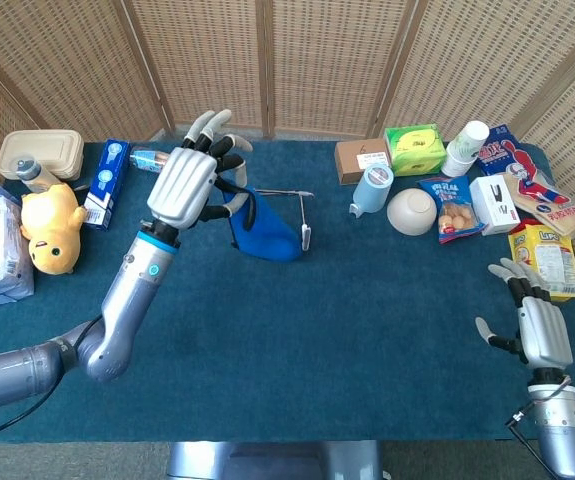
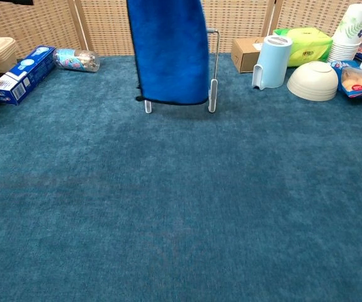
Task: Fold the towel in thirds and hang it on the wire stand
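My left hand (image 1: 189, 180) holds the folded blue towel (image 1: 262, 232) by its upper end, raised above the table. The towel (image 2: 169, 50) hangs straight down in front of the wire stand (image 2: 213, 69), covering most of the stand's top bar. In the head view the wire stand (image 1: 305, 218) shows only at its right side, behind the towel. Whether the towel touches the bar I cannot tell. My right hand (image 1: 535, 325) stays low at the table's right front, fingers spread, holding nothing. It is out of the chest view.
A yellow plush toy (image 1: 52, 228), a blue box (image 1: 105, 182), a wrapped bottle (image 1: 154, 160) and a lidded container (image 1: 39, 152) lie at the left. A cardboard box (image 1: 359, 158), light blue jug (image 1: 372, 188), white bowl (image 1: 411, 211), cups (image 1: 464, 148) and snack packs (image 1: 545, 215) crowd the right.
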### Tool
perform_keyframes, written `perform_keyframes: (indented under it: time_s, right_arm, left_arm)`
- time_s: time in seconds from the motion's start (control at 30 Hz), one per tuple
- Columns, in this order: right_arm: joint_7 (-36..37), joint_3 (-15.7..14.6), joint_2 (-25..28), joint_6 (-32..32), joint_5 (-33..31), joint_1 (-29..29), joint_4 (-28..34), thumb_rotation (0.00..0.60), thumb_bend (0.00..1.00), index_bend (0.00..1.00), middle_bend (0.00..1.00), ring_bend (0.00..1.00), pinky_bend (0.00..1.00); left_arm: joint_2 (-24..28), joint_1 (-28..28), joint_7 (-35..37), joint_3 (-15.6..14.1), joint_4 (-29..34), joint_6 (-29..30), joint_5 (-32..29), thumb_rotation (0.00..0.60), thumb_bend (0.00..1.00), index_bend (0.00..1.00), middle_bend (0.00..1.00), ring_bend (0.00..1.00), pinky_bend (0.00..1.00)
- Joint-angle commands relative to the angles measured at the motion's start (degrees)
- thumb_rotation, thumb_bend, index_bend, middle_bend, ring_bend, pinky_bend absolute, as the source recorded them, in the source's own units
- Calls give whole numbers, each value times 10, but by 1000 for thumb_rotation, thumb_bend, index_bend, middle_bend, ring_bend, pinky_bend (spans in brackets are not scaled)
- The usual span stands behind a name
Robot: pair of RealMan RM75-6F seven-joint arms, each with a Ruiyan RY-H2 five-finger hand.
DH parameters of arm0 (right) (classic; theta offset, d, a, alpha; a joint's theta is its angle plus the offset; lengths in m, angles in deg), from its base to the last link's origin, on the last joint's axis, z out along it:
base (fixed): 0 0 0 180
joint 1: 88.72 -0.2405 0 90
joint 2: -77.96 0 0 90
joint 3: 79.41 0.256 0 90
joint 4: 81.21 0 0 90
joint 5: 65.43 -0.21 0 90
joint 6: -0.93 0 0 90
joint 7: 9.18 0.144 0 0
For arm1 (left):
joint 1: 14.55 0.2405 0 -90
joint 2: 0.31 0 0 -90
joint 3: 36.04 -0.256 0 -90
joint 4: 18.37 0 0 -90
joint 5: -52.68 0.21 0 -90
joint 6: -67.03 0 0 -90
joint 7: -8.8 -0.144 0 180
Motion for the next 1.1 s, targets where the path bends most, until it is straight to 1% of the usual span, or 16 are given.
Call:
perform_keyframes:
  time_s: [0.03,0.33,0.43,0.57,0.73,1.1]
  right_arm:
    - [1,0,1,0,-1,1,-1,600,274,173,107,0,3]
    - [11,-2,4,-3,-5,7,-5,600,268,165,98,0,0]
    - [14,-5,6,-4,-8,11,-7,600,267,162,96,0,0]
    - [15,-5,7,-3,-10,14,-9,600,266,163,96,0,0]
    - [17,-3,9,-6,-11,14,-11,600,262,161,96,0,0]
    - [16,-2,8,-11,-19,15,-17,600,260,159,95,0,0]
  left_arm:
    - [-11,-12,-7,7,-16,-6,-16,600,506,806,343,98,0]
    - [-44,-45,-6,23,-78,-29,-73,600,506,805,341,97,0]
    - [-71,-67,10,35,-125,-47,-100,600,506,805,341,97,0]
    - [-83,-79,20,40,-140,-52,-106,600,505,804,339,97,0]
    - [-91,-91,14,37,-156,-55,-109,600,505,804,338,97,0]
    - [-131,-127,16,41,-250,-76,-133,600,506,803,335,97,0]
